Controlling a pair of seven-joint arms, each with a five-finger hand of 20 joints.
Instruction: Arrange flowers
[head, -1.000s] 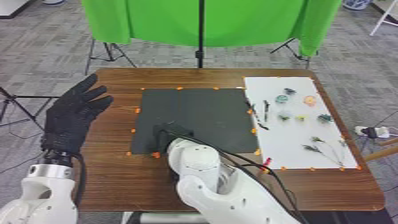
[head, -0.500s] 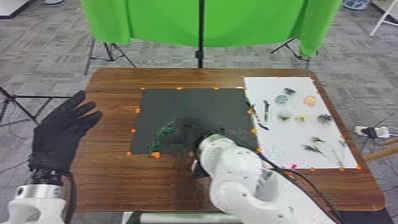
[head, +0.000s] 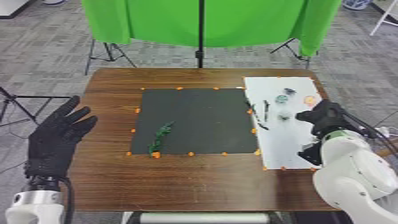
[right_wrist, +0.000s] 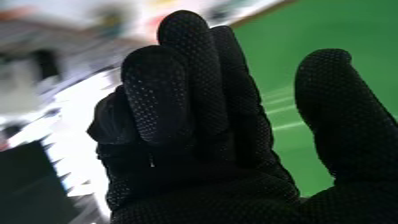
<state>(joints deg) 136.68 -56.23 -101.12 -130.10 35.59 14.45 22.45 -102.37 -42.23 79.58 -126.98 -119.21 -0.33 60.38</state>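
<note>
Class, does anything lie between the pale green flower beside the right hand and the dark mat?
Yes: thin dark stems lie between the pale green flower and the dark mat. The right hand is on the flower's other side.

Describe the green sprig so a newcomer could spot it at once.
On the brown table, find the black mat, left of the white sheet. Near the mat's lower left corner lies a slanting, leafy green sprig, its lower end by an orange mark. It is the only plant on the mat's left half.
</note>
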